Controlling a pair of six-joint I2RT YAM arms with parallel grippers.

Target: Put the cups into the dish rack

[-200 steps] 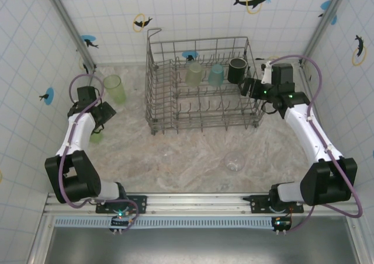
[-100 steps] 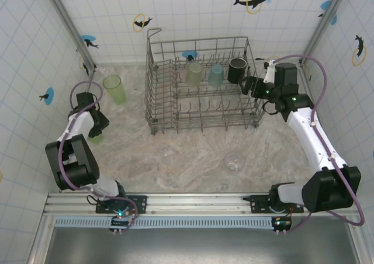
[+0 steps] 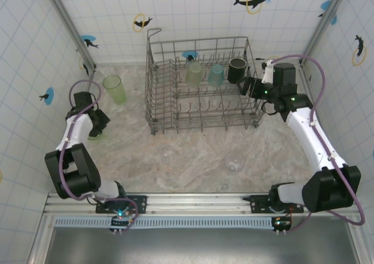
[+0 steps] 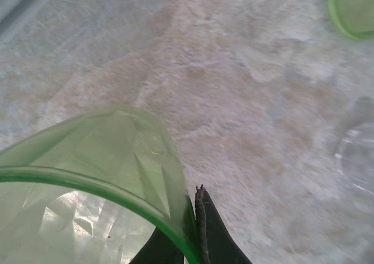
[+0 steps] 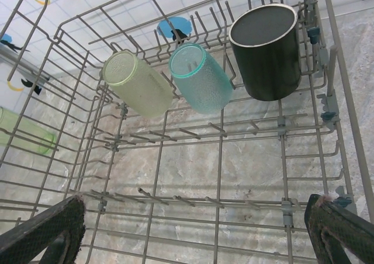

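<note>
One pinched rim: the left gripper [image 3: 95, 132] has its jaws closed narrowly on the wall of the held green tumbler [image 4: 87, 176]. One finger [image 4: 202, 229] sits outside the rim (its partner is just inside it).
Held tumbler's place: at the far left of the table [image 3: 175, 153], well apart from the dish rack [image 3: 155, 86]. Whether it rests on the table or is clear of it cannot be told.
Other jaws: the right gripper [image 3: 248, 87] stands wide and empty at the rack's right end, near the black mug [image 5: 269, 51].
Already racked: the black mug, the teal cup [image 5: 201, 86] and the pale green cup [image 5: 140, 83] sit side by side in the back row, tilted among the tines.
Still out: the upright green tumbler [image 3: 115, 89] stands by the back left corner, and the clear glass [image 3: 235, 161] stands in front of the rack.
Step in hand: judged to be the pick-up of a fourth cup, with the grasp made and the carry not begun.
Next move calls for: a clean lift, a swing rightward over the rack's near wall, and turning the cup mouth-down onto free tines without loosening a grip on one thin wall.
</note>
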